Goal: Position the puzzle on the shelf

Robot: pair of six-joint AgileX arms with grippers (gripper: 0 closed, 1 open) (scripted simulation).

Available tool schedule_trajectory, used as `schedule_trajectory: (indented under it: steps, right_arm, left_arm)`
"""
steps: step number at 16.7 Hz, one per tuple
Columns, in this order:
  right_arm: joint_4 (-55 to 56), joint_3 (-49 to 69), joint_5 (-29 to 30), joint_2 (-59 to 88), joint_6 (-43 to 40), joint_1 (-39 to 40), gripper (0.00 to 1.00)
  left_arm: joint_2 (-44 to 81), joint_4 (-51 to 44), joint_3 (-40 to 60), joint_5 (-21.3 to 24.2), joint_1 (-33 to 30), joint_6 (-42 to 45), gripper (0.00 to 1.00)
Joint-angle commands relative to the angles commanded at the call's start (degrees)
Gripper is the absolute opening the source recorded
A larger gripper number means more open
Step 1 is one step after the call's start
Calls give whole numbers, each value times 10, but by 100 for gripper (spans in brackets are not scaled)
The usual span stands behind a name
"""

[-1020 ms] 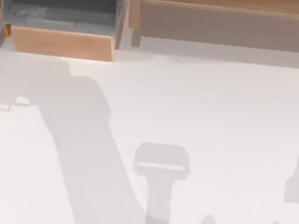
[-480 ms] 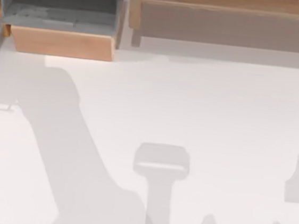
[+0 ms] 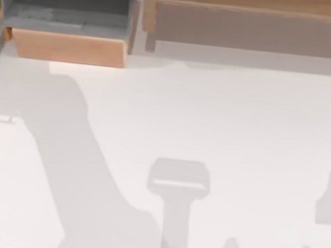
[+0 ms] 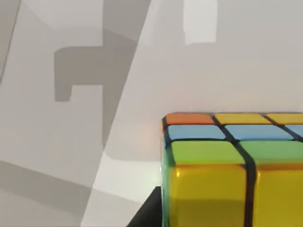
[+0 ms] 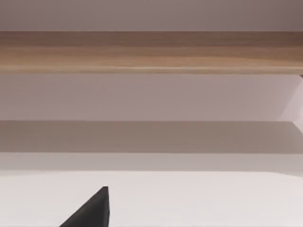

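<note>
The puzzle [image 4: 232,165], a twisty cube with yellow, green, blue and orange squares and dark grid lines, looms close in the left wrist view. It hangs over the white table. My left gripper [image 4: 236,222] is shut on it, and one dark fingertip [image 4: 147,213] presses against its side. The shelf [image 3: 255,0], a long light-brown wooden ledge with a darker front face and a side post, runs along the back right of the top view. The right wrist view faces the shelf [image 5: 151,52] from low down, with one dark fingertip [image 5: 92,210] at the picture's edge.
A grey-lined box compartment with a light wooden front [image 3: 67,47] stands at the back left, beside the shelf's post [image 3: 148,9]. The white table [image 3: 243,120] carries broad arm shadows across its left and near side.
The large arm shadow on the table's left has slid further left since a second ago. It has barely moved in the last half second.
</note>
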Motion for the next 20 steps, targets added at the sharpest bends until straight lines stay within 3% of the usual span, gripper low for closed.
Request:
schedule_trajectory:
  steps: [5, 6, 15, 20]
  right_arm:
    - [0, 0, 0, 0, 0, 0, 100]
    - [0, 0, 0, 0, 0, 0, 100]
    - [0, 0, 0, 0, 0, 0, 100]
    - [0, 0, 0, 0, 0, 0, 100]
  left_arm:
    - [0, 0, 0, 0, 0, 0, 2]
    - [0, 0, 0, 0, 0, 0, 0]
    - [0, -2, 2, 0, 2, 1, 0]
    - [10, -56, 55, -1, 8, 0, 0]
